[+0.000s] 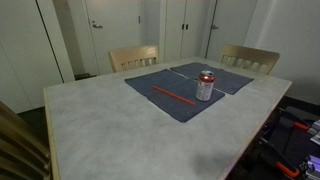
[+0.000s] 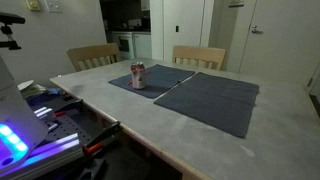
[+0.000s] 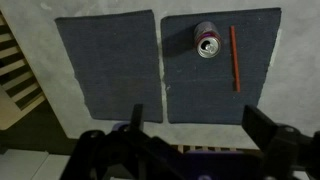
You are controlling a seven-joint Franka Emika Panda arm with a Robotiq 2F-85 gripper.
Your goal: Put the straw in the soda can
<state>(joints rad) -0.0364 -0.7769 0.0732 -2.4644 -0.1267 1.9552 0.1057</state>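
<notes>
On the placemat, soda can, label unreadable, stands beside straw; jaws apart.

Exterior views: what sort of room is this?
Likely a home dining room: a table with dark placemats, wooden chairs pushed up to it, and what looks like a kitchen beyond.

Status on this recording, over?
Gripper open, empty, high up. Straw flat on mat beside upright soda can. Nothing in the way.
</notes>
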